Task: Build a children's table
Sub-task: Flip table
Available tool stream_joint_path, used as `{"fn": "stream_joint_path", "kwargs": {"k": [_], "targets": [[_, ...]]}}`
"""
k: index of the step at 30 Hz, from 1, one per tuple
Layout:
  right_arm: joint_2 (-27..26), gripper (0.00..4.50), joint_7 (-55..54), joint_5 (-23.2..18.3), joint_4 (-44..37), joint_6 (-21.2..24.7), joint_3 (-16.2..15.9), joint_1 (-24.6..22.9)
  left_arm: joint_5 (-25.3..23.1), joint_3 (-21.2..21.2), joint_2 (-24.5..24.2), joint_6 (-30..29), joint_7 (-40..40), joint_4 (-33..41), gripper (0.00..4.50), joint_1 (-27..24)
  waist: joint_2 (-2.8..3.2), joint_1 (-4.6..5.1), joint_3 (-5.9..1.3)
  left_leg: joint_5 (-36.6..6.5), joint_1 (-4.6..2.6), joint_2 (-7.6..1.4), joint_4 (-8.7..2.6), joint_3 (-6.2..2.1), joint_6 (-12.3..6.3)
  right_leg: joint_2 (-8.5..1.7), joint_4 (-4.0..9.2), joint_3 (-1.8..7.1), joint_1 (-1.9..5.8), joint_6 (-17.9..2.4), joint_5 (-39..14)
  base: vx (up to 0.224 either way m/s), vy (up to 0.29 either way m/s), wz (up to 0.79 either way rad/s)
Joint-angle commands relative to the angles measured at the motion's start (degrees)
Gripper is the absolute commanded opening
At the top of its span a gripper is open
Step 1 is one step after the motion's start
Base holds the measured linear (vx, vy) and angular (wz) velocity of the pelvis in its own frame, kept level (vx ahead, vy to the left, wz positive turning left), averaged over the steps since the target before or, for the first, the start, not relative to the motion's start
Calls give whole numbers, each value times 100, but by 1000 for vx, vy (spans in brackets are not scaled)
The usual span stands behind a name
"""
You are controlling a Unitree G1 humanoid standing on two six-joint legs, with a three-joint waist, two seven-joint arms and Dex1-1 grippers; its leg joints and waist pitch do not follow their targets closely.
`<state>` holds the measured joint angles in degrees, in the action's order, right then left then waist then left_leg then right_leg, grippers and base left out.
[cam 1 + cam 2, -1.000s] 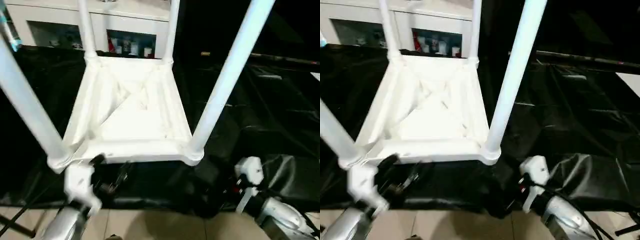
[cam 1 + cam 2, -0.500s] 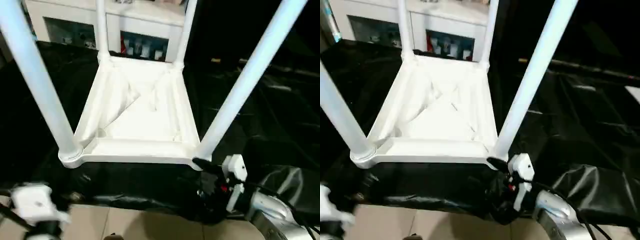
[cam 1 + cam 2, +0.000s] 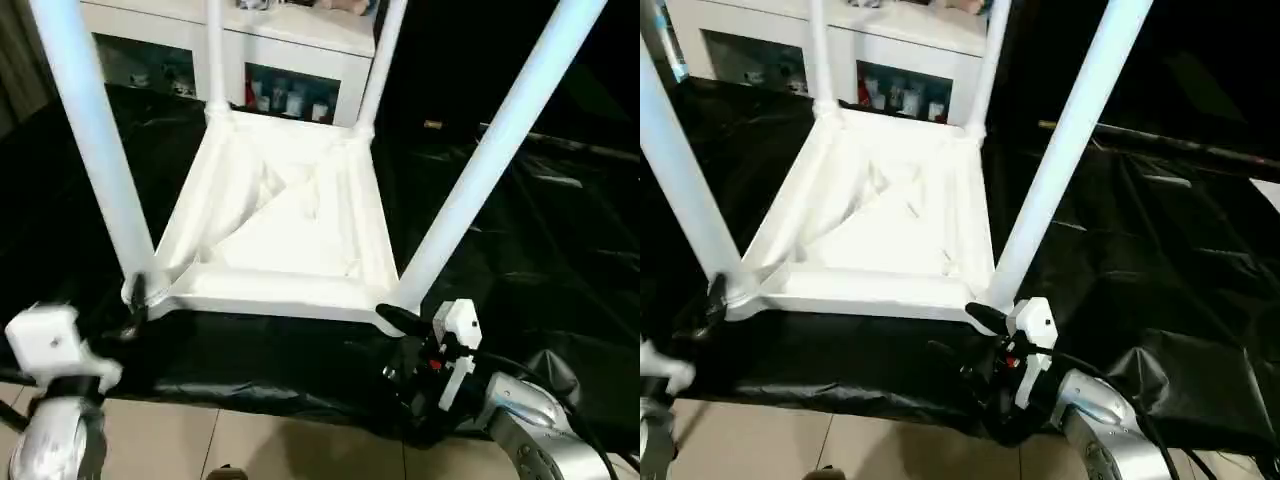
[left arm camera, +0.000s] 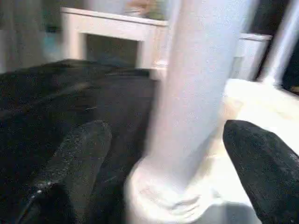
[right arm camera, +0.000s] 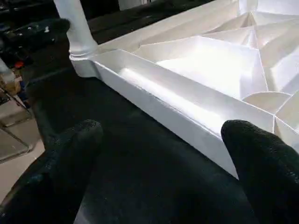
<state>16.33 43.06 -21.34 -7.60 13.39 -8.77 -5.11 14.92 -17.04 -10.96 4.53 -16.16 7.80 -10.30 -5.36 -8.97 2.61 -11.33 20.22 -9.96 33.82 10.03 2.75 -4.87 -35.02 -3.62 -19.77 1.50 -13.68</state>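
The white tabletop [image 3: 290,230] lies upside down on black cloth, ribbed underside up. Four white legs stand in its corner sockets: near-left leg [image 3: 95,150], near-right leg [image 3: 490,150], far-left leg [image 3: 214,60] and far-right leg [image 3: 385,60]. My left gripper [image 4: 170,149] is open, with its black fingers [image 4: 79,154] on either side of the near-left leg's base [image 4: 187,140], not touching it. My right gripper [image 3: 968,335] is open just in front of the near-right corner. In the right wrist view the tabletop's near rim [image 5: 177,102] runs ahead of its fingers [image 5: 261,158].
Behind the table stands a white glass-door cabinet [image 3: 290,40]. Crumpled black cloth [image 3: 560,250] covers the ground around and to the right. Pale floor tiles [image 3: 250,450] show at the near edge. A thin rod [image 3: 440,125] lies on the cloth at the far right.
My left gripper drew back low to the left, then came up to the near-left leg's base. My right gripper advanced to the near-right corner. The camera also shifted.
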Motion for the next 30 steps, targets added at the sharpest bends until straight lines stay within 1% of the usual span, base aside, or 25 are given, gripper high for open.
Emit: {"fn": "stream_joint_path", "kwargs": {"k": [1,2,3,4,5,6,7,9,11,12,13,14,15,16,17,18,19,22,23,24,26,27,28,29,30], "targets": [[23,450,5,94,70,-52,21,59,156,153,-25,-110,-282,-91,448,75,182,24,-196,-2079,-78,-379,-592,-214,418,-374,438,300,18,-675,-679,0,0,0],[21,450,27,90,92,-64,2,83,215,173,-74,-111,-398,-180,448,135,180,25,-200,-2041,-65,-388,-595,-220,420,-384,427,297,36,-689,-611,0,0,0],[16,450,41,86,106,-71,-4,98,219,181,-108,-123,-441,-254,448,189,205,36,-210,-1971,-68,-386,-586,-213,413,-377,420,295,37,-710,-479,0,0,0],[14,450,53,82,113,-73,-9,107,212,185,-123,-112,-459,-303,448,231,199,45,-212,-1933,-65,-387,-584,-216,409,-377,407,294,43,-725,-393,0,0,0],[12,450,73,75,127,-77,-19,125,201,190,-150,-96,-488,-394,448,311,193,49,-226,-1796,-66,-377,-564,-206,371,-369,387,292,53,-750,-192,0,0,0],[-1,450,82,86,182,-92,-45,185,153,191,-223,-106,-517,-638,448,528,158,52,-236,-1620,-60,-371,-549,-198,313,-366,369,289,62,-770,-34,0,0,0],[-16,450,75,102,221,-98,-60,231,114,180,-259,-65,-514,-809,448,685,166,52,-233,-1584,-77,-362,-541,-180,286,-361,375,292,40,-787,-40,0,0,0],[-39,450,60,125,274,-105,-84,302,72,164,-328,-112,-466,-1094,448,937,170,50,-227,-1619,-70,-369,-555,-190,313,-380,375,290,55,-786,-165,0,0,0],[-49,450,65,132,316,-100,-121,367,65,135,-387,-193,-407,-1369,448,1197,186,68,-242,-1640,-77,-379,-551,-197,359,-391,365,285,62,-818,-168,0,0,0],[-51,450,66,153,343,-84,-155,416,48,106,-409,-275,-309,-1531,448,1380,215,66,-245,-1617,-80,-373,-545,-194,364,-388,356,286,58,-836,-126,0,0,0],[-51,450,66,156,347,-82,-159,422,46,102,-412,-285,-296,-1551,448,1403,202,71,-253,-1573,-82,-367,-537,-190,353,-384,353,286,64,-850,-61,0,0,0],[-55,450,69,144,349,-40,-175,436,151,77,-370,-331,-302,-1543,448,1444,223,84,-248,-1533,-69,-377,-541,-192,345,-394,345,282,79,-923,27,0,0,0],[-55,450,70,141,349,-35,-176,436,165,75,-364,-333,-307,-1538,448,1444,226,77,-244,-1542,-72,-380,-541,-191,342,-398,344,281,75,-947,11,0,0,0],[-65,450,77,134,356,-10,-184,442,288,70,-310,-355,-362,-1496,448,1433,223,74,-245,-1550,-71,-383,-540,-190,336,-401,345,283,80,-957,-7,0,0,0],[-76,450,75,137,366,-15,-187,444,352,73,-278,-397,-383,-1463,448,1407,235,70,-248,-1568,-73,-387,-535,-184,342,-410,341,288,80,-1011,-17,0,0,0],[-85,450,75,152,381,-23,-192,449,358,73,-265,-429,-362,-1470,429,1393,248,69,-245,-1581,-72,-386,-540,-182,338,-406,344,289,78,-1022,-31,0,0,0],[-96,450,73,171,394,-29,-202,455,358,77,-252,-452,-346,-1471,419,1371,240,69,-242,-1597,-72,-386,-538,-180,332,-405,350,290,76,-1026,-54,0,0,0],[-108,450,72,180,393,-23,-217,451,403,80,-220,-467,-352,-1414,407,1311,238,64,-233,-1688,-65,-392,-550,-187,309,-419,375,296,80,-990,-305,0,0,0],[-107,450,76,192,394,-28,-224,437,467,80,-189,-493,-372,-1332,384,1242,236,71,-232,-1688,-57,-393,-554,-190,304,-418,375,296,84,-981,-330,0,0,0],[-106,450,75,191,402,-33,-234,440,493,61,-171,-522,-350,-1308,384,1210,211,72,-229,-1690,-52,-395,-555,-188,290,-418,384,295,84,-973,-378,0,0,0],[-106,450,71,195,420,-48,-254,444,519,28,-122,-529,-307,-1229,363,1116,238,69,-236,-1636,-59,-395,-547,-184,275,-414,379,300,72,-985,-349,0,0,0],[-108,450,71,199,432,-54,-258,449,536,5,-87,-548,-264,-1182,353,1075,236,71,-235,-1619,-51,-399,-550,-187,267,-415,377,299,81,-982,-327,0,0,0],[-109,450,71,199,434,-54,-258,450,538,3,-83,-551,-260,-1178,339,1072,182,70,-232,-1614,-47,-399,-547,-177,250,-413,384,298,82,-978,-337,0,0,0],[-114,450,71,205,451,-60,-262,457,561,-18,-60,-586,-232,-1149,330,1047,183,70,-232,-1585,-49,-399,-549,-176,227,-411,385,297,76,-967,-356,0,0,0],[-118,450,75,214,475,-73,-266,464,575,-10,-52,-580,-250,-1127,325,1025,207,60,-232,-1590,-54,-399,-552,-180,232,-413,381,296,71,-963,-380,0,0,0]]}}
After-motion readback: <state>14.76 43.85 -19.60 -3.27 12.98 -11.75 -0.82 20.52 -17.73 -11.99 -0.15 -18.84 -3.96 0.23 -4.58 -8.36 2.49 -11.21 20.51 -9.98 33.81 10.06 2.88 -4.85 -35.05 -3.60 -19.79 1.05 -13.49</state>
